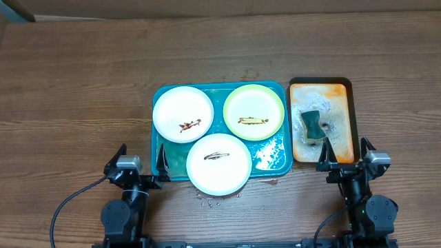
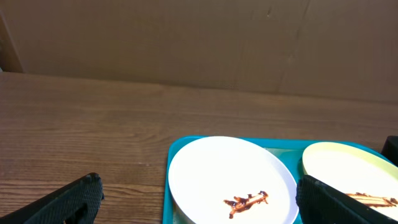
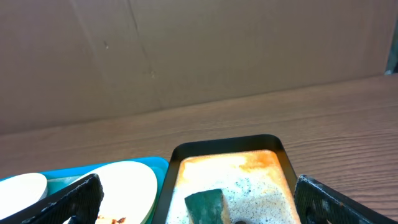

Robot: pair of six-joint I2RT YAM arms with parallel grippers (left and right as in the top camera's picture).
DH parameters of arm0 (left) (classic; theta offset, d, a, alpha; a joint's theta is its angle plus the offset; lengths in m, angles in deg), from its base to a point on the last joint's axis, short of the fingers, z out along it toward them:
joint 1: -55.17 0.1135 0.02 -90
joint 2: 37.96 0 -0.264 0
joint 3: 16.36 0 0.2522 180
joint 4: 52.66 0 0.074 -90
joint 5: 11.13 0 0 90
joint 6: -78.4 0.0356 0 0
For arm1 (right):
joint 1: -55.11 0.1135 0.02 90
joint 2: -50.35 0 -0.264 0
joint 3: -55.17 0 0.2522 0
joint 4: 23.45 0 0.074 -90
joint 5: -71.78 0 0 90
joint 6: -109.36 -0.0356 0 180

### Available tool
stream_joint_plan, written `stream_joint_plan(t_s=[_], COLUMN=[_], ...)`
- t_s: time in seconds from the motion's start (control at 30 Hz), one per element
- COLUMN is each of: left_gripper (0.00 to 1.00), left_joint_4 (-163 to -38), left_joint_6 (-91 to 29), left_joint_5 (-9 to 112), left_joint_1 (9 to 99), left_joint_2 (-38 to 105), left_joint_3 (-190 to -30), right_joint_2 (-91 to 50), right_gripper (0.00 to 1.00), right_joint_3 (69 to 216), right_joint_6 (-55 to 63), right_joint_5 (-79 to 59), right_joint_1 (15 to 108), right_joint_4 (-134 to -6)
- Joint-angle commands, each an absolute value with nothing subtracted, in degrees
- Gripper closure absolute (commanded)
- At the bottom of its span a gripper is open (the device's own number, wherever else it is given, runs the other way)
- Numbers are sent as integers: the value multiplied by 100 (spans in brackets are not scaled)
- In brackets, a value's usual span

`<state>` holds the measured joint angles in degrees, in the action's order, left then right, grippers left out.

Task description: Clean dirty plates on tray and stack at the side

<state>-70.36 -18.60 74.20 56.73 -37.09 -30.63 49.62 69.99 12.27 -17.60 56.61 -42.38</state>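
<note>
The wooden bench [image 1: 83,83] is my whole field, and both arms sit parked at its near edge. The teal tray [image 1: 173,156] lies just ahead of the left fingers [image 2: 62,202] and to their right, wet with foam and carrying all three plates. The smaller orange tray [image 1: 341,96] sits straight ahead of the right fingers [image 3: 348,202], full of suds. Both pairs of fingers are spread wide apart and hold nothing. Of the plates, the near white plate [image 1: 219,163] lies closest, between the two arms, and appears to hang over the tray's near rim. The far white plate [image 1: 182,114] is directly ahead of the left fingers, with the yellow-green plate [image 1: 254,111] beside it on the right. Each has a brown smear at its centre, so no cleaning looks done yet. The green sponge [image 1: 311,125] rests in the suds in front of the right fingers. My worries: the overhanging plate could tip or skid onto the bench if an arm brushes it, since everything is soapy. A wet rim may slide out of a pinch. A pressed sponge may push a plate around instead of scrubbing it unless the other arm steadies it.
</note>
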Motion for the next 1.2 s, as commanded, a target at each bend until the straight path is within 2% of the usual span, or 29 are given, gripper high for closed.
stream_joint_plan(t_s=[0.0,0.67,0.8,0.93,1.17], left_gripper=[0,0,0,0,0], left_joint_4=[-7050,-7248,-8118,-8993,-10186], left_joint_6=[-1760,-1943,-2151,-2149,-2147], left_joint_5=[7442,7352,7241,7110,6826], left_joint_1=[5643,5634,5634,5632,5630], left_joint_2=[-3764,-3727,-3508,-3019,-1810], left_joint_3=[-3039,-3151,-3671,-4445,-5778], right_joint_2=[5019,5017,4999,4872,4162], right_gripper=[0,0,0,0,0], right_joint_3=[6938,6942,6977,7296,8183], right_joint_6=[1203,945,350,-61,-83], right_joint_5=[-1814,-1814,-1764,-1537,-1209], right_joint_1=[5637,5637,5637,5637,5637], right_joint_4=[-4205,-4208,-4273,-4855,-5891])
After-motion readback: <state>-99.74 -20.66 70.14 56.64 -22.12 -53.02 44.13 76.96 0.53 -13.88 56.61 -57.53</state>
